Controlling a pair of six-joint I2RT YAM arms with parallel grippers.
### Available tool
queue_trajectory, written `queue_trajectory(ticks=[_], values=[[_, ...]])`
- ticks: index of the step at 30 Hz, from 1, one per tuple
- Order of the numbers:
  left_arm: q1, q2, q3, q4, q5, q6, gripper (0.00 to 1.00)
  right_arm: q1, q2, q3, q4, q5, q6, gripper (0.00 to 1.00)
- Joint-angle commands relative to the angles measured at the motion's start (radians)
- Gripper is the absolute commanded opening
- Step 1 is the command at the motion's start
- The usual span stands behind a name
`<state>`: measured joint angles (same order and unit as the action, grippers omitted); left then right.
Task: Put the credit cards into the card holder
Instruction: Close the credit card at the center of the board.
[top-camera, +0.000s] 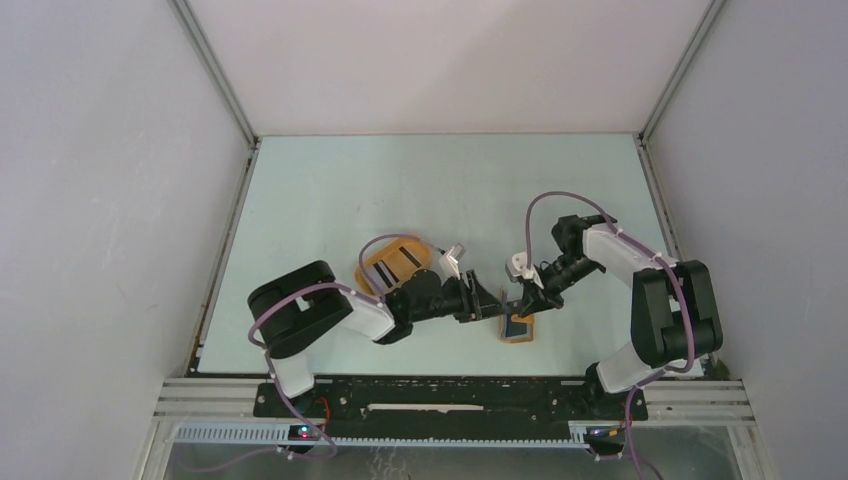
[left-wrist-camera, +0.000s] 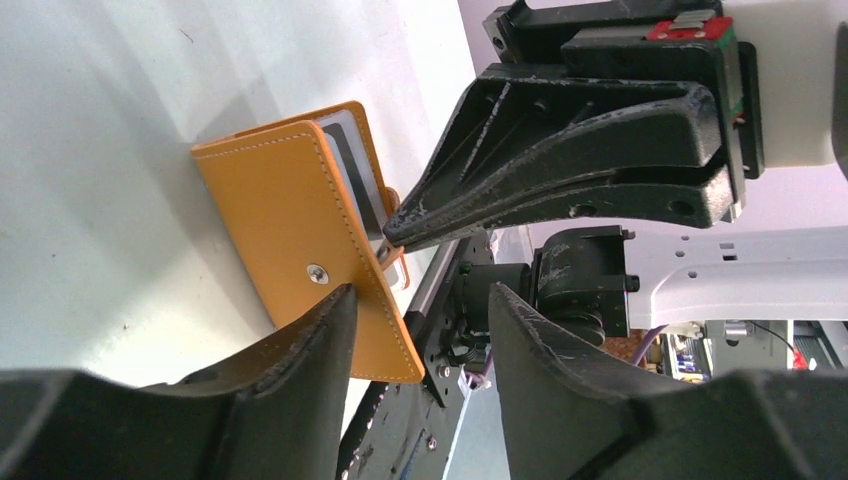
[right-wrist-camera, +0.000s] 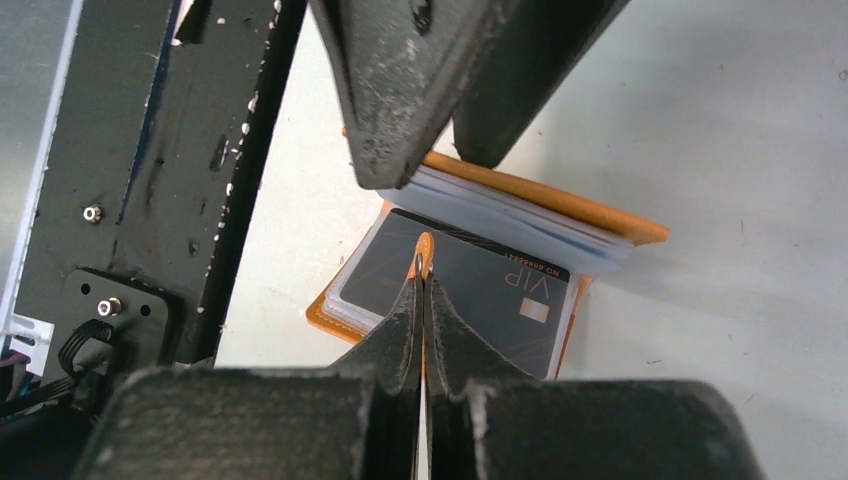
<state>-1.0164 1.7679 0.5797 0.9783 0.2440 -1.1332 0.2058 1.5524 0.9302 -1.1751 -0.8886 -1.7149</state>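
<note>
Between right gripper (right-wrist-camera: 422, 272) fingertips, card holder (right-wrist-camera: 560, 202) tab pinched

The left arm (top-camera: 330, 312) and right arm (top-camera: 640, 262) have white shells, black joints and looping purple cables (top-camera: 560, 195). Black tapered fingers (left-wrist-camera: 560, 150) look scuffed; a red-and-green block (left-wrist-camera: 690, 30) tops one.

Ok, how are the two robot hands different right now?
The right gripper is shut tight, pinching the wallet's small tab; the left gripper is spread open around the wallet's raised half. The right gripper reaches in from the right, the left gripper from the left. Both are black and meet at the wallet.
</note>
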Motion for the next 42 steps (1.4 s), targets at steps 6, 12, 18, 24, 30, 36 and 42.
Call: queue_trajectory(ticks=[6,12,18,24,30,36,42], values=[[-0.015,0.030,0.122,-0.188,-0.037,0.068,0.46,-0.080,0.031,0.024,-0.200,-0.082,-0.301,0.01],[-0.023,0.050,0.181,-0.275,-0.051,0.110,0.34,-0.149,0.054,0.024,-0.332,-0.059,-0.499,0.01],[-0.036,0.090,0.261,-0.365,-0.041,0.149,0.33,-0.231,0.117,0.028,-0.430,-0.029,-0.637,0.00],[-0.054,0.139,0.339,-0.439,-0.009,0.179,0.32,-0.261,0.117,0.032,-0.431,-0.044,-0.598,0.00],[-0.069,0.187,0.401,-0.502,0.015,0.182,0.31,-0.269,0.109,0.024,-0.431,-0.047,-0.608,0.01],[-0.071,0.216,0.423,-0.514,0.047,0.173,0.21,-0.270,0.112,0.025,-0.430,-0.066,-0.582,0.05],[-0.076,0.249,0.466,-0.556,0.068,0.172,0.18,-0.292,0.095,0.040,-0.431,-0.140,-0.484,0.20]])
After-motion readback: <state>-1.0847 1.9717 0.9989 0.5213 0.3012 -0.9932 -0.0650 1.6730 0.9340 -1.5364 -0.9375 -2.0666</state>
